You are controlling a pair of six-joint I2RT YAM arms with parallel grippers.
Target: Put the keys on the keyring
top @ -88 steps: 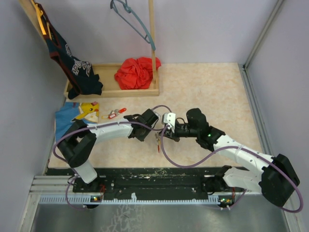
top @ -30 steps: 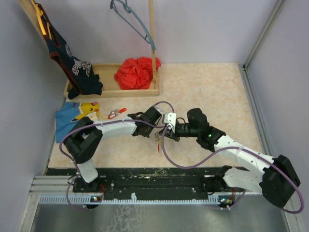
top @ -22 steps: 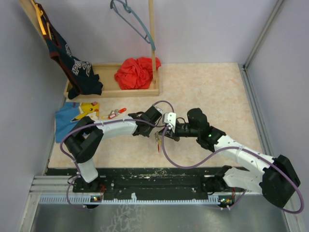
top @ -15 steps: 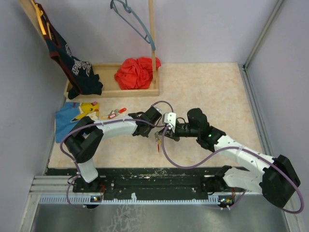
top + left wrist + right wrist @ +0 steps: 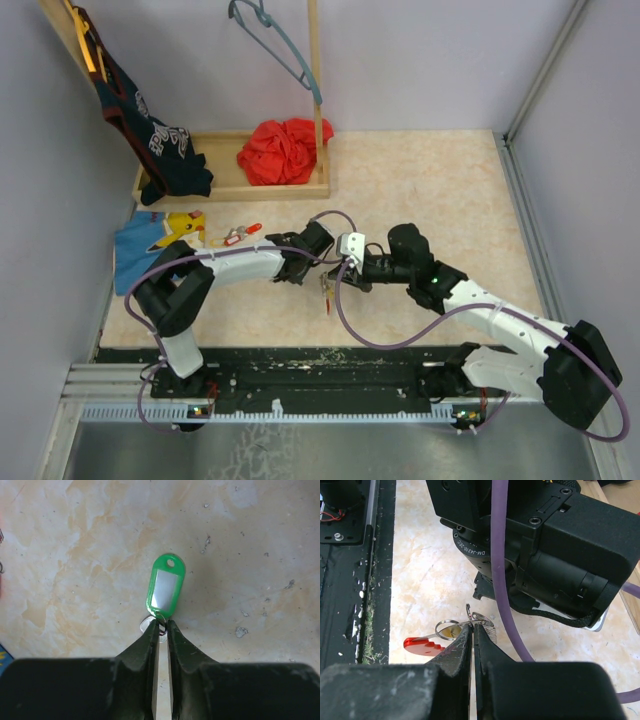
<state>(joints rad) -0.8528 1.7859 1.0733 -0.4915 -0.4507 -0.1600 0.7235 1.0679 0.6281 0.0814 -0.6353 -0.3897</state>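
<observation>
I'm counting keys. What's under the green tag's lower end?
A small ring and a silver sliver, perhaps a key, show between tag and left tool. The tool's fingers cover the rest.

One green-tagged key (image 5: 165,587) off left hand (image 5: 162,628) tips, one red key (image 5: 422,645) in right hand (image 5: 472,630); two hangers (image 5: 297,66), three cloths (image 5: 283,150).

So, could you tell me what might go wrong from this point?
1. The left claw has only the small ring of the green plastic key tag between its very tips, jaws slightly apart, so the tag may slip free.
2. The right claw grips the thin metal split ring by its edge, the red plastic tag dangling; it could twist out.
</observation>
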